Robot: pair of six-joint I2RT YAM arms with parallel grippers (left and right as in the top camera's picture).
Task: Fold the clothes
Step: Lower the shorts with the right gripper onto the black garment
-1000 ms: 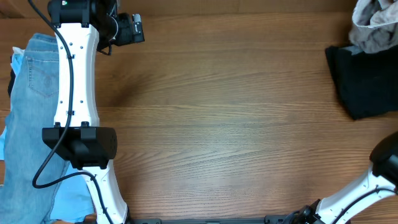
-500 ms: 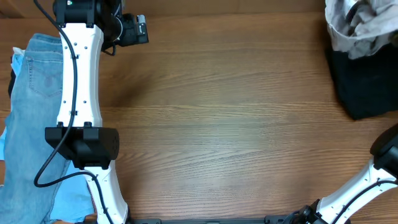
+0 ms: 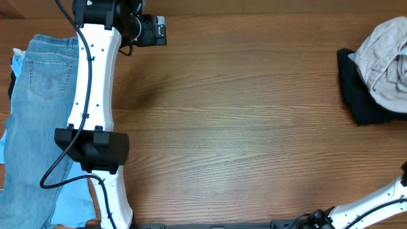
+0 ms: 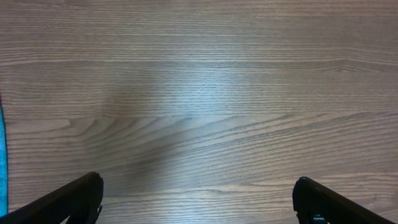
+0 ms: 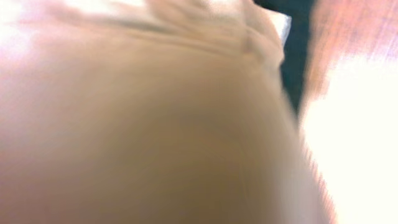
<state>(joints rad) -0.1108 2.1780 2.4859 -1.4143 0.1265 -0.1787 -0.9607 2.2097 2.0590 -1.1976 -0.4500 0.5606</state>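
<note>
Light-blue jeans lie flat along the table's left side. At the far right, the beige shorts sit bunched up, partly on a black garment. My left gripper is at the back of the table, right of the jeans. In the left wrist view the left gripper is open over bare wood, holding nothing. Blurred beige shorts fill the right wrist view and hide the right fingers. A strip of the black garment shows at the top right there. The right gripper is outside the overhead view.
A lighter blue cloth pokes out from under the jeans at the front left. The left arm stretches along the jeans' right edge. Part of the right arm shows at the front right corner.
The beige shorts have come down from the top right corner and spread over the black garment. My left gripper has shifted a little to the right.
</note>
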